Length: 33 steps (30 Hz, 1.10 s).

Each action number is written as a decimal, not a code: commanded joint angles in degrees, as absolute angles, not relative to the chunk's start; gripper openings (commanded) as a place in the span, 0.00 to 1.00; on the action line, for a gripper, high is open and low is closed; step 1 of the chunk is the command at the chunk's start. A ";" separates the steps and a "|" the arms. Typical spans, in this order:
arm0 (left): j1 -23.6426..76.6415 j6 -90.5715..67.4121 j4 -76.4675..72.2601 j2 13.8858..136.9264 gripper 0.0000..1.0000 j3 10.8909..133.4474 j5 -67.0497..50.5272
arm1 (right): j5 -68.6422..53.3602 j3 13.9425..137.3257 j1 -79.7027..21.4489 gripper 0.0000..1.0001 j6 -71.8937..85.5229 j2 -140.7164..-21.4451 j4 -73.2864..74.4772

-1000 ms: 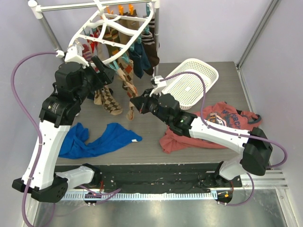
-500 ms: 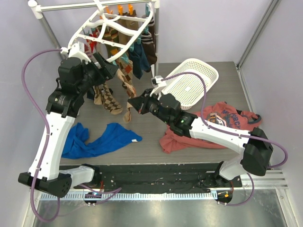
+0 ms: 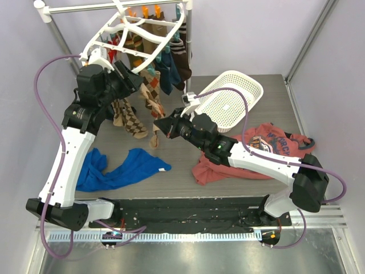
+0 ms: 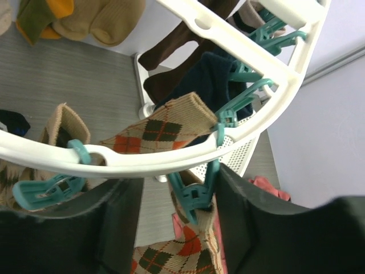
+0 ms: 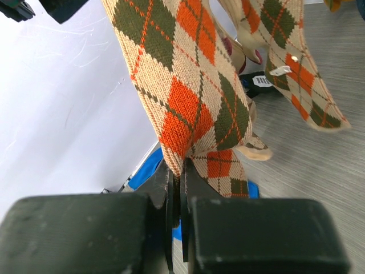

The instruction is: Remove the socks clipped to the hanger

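- Nearest the arm bases, a blue shirt (image 3: 122, 165) and a red shirt (image 3: 268, 142) lie on the tabletop (image 3: 182, 174). No loose sock shows among them.
- The right claw (image 3: 161, 127) is closed tight on the lower end of an argyle sock (image 5: 194, 97), which stretches up from it towards the hanger.
- The white basket (image 3: 228, 100) stands beside the right arm. The top view shows nothing inside it.
- The left claw (image 4: 177, 194) is part open and straddles the teal clip (image 4: 191, 194) holding that sock's top. One finger is close against the clip and the other stands off it, so it has hold of nothing yet.
- The hanger (image 3: 142, 28) hangs from the rail stand (image 3: 57, 34) at the back, with the other socks (image 3: 171, 71) still clipped round its ring.
- The work looks barely begun. This sock appears to be the first one in hand, and the clip must open before it comes free. All the others remain to be removed.
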<state>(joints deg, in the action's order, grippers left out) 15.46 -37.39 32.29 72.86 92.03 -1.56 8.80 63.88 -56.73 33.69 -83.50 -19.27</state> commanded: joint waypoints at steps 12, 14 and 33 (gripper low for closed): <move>15.29 -36.12 31.73 72.69 0.00 93.61 -0.97 | 14.76 62.67 -56.86 0.01 34.63 -79.28 -16.00; 15.21 -36.04 31.82 72.51 0.00 93.08 -1.23 | 17.12 62.05 -56.78 0.01 33.75 -77.44 -14.25; 14.77 -31.73 36.30 68.03 0.19 90.71 -1.85 | 18.56 64.86 -24.82 0.08 27.25 -76.28 -1.32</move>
<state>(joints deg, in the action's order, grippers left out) 15.09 -33.80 34.61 71.05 91.98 -1.56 21.91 61.49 -31.94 28.51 -73.25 -1.13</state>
